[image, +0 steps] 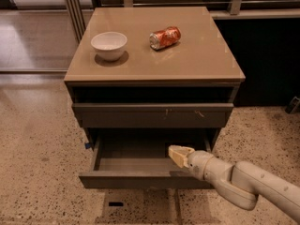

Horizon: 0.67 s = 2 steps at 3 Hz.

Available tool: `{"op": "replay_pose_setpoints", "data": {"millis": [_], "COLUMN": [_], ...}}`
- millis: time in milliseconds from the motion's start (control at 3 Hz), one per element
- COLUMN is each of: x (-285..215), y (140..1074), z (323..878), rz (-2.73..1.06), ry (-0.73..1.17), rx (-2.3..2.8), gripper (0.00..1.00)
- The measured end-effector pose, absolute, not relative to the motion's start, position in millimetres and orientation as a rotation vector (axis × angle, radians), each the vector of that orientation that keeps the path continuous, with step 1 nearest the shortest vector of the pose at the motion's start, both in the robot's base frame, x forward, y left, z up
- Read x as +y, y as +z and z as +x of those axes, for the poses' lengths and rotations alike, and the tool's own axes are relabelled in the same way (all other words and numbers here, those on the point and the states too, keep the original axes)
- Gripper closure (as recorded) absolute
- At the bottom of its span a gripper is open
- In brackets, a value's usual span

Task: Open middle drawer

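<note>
Second front down on the cabinet (pixel 197 64): the middle drawer (pixel 126 180), plain dark grey-brown, without a handle, drawn out toward 6 o'clock and standing open, inner floor in plain sight. Low in the scene, at about 6 o'clock from the centre. Small blue bit (pixel 87 145) at its left end, toward 9 o'clock, just under the front above.

Inside the right part of the drawer, at 3 o'clock of its opening: the gripper (pixel 180 155), pale cream tip pointing toward 9 o'clock, close behind the drawer's front panel and over the inner floor. Open or closed: cannot tell. Holding nothing. Touching the drawer or not: cannot tell either. Behind it the arm (pixel 248 186), light grey and rounded, crossing the right end of the front panel and running off toward 4 o'clock to the lower right corner.

Directly above, at 12 o'clock of the open drawer: the top drawer (pixel 140 116), flush in the cabinet, pale scratch marks near its upper edge.

On the tan cabinet top, a white bowl (pixel 108 45) upright at 10 o'clock and an orange can (pixel 165 37) lying on its side at 12 o'clock, well apart from each other.

Around the cabinet's foot, speckled floor (pixel 37 144).
</note>
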<state>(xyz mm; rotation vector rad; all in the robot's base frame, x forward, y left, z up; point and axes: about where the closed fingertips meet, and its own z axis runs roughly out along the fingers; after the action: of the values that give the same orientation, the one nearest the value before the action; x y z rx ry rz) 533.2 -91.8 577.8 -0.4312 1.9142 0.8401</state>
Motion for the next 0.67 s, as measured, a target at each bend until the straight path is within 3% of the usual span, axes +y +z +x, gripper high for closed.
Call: {"op": "replay_pose_setpoints", "data": {"millis": [667], "x": [-91.7], "y": [577.9], "z": [533.2], "rz": [-0.431], "ry": [0.84], "rx": [1.914], "gripper": [0.36]}}
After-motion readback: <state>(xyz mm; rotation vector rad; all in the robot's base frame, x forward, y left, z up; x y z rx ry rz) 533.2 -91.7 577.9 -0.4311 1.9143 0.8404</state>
